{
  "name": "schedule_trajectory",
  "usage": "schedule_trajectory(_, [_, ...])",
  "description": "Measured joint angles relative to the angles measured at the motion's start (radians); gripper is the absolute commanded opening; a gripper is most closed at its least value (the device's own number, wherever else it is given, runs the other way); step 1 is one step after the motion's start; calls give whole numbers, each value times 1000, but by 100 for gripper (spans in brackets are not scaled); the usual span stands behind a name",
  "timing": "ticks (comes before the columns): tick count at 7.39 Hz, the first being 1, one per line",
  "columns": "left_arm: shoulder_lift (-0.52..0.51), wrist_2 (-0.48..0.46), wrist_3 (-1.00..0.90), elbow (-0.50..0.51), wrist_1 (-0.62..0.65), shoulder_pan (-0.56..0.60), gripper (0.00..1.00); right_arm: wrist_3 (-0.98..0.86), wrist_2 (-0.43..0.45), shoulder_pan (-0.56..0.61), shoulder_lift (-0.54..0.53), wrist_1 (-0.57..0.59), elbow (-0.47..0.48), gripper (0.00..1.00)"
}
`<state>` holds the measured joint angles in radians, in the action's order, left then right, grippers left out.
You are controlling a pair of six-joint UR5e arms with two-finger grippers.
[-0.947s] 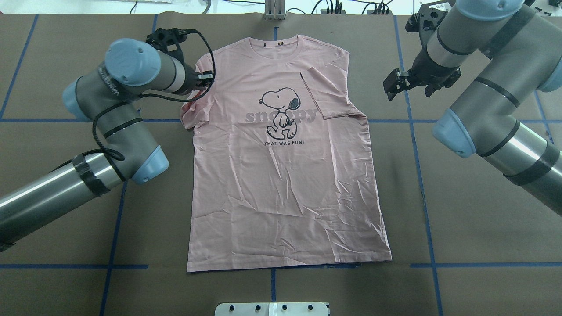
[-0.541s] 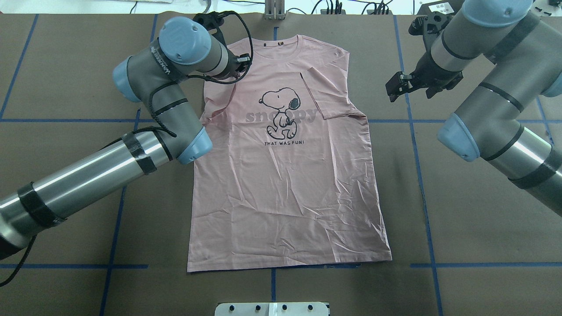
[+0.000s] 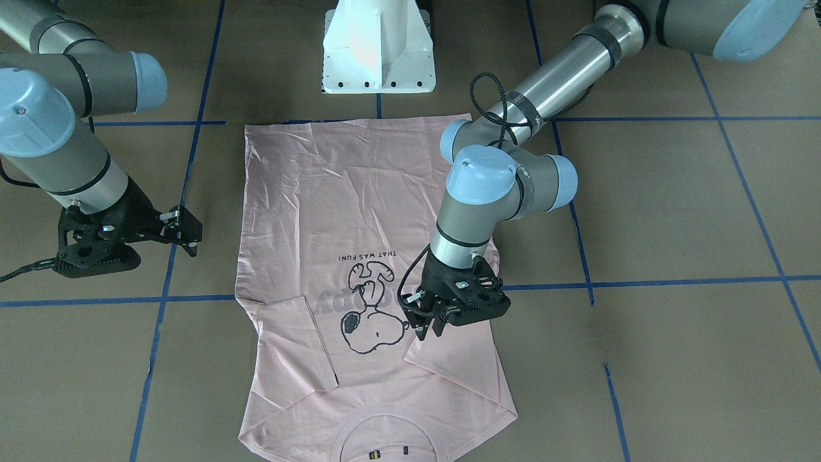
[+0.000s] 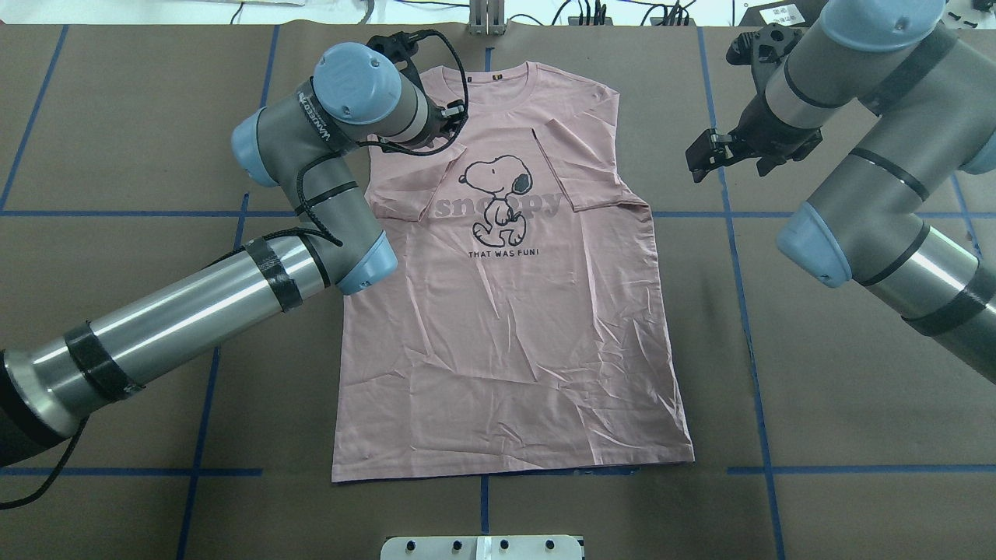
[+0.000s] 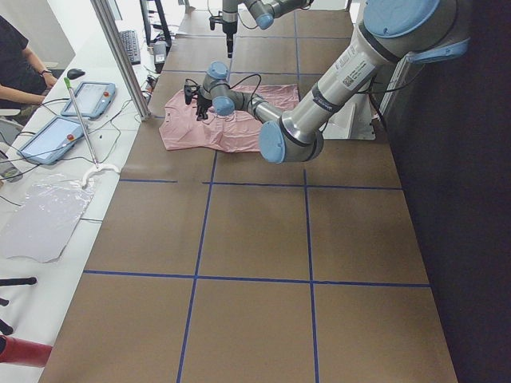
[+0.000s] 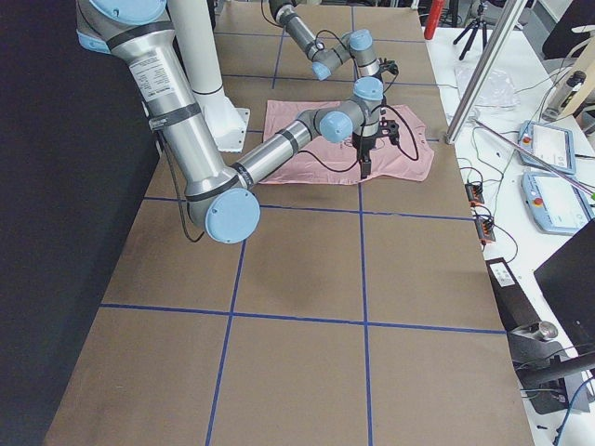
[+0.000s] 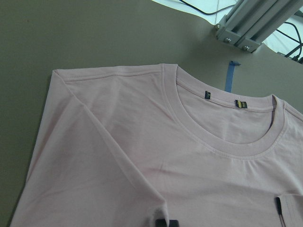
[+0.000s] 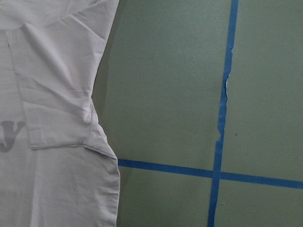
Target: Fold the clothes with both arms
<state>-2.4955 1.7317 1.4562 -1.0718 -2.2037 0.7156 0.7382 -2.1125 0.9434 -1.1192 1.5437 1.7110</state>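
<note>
T-shirt (image 4: 506, 334) sleeve released by left claw (image 3: 430, 331), folded inward

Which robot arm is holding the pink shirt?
Neither one. The left end effector sits over the T-shirt beside the dog, letting go of its sleeve. The right end effector hangs open, off the cloth.

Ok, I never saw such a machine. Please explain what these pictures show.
It is a robot: a left arm and a right arm, each ending in a two-finger gripper. Two pictures look down on the table, one from behind the robot, one facing it; two look from the table's ends; two come from wrist cameras. A pink T-shirt with a cartoon dog lies flat on the table. The left gripper is letting go of the left sleeve, drawn over the chest. The right gripper hangs open beside the shirt, empty; the right sleeve lies folded in.
</note>
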Motion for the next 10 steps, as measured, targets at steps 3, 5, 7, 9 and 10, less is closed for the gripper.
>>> schedule_trajectory(3, [45, 22, -3, -99, 23, -9, 100, 50, 1, -1, -8, -8, 18, 100])
schedule_trajectory(5, [154, 51, -10, -297, 129, -25, 100, 202, 13, -35, -94, -73, 113, 100])
schedule_trajectory(7, [275, 54, -13, -512, 291, -55, 100, 349, 67, -113, -226, -181, 221, 100])
schedule_trajectory(9, [370, 22, -64, -677, 467, -101, 100, 489, 137, -218, -310, -217, 317, 100])
schedule_trajectory(10, [418, -6, -123, -747, 522, -118, 100, 560, 185, -285, -337, -220, 359, 100])
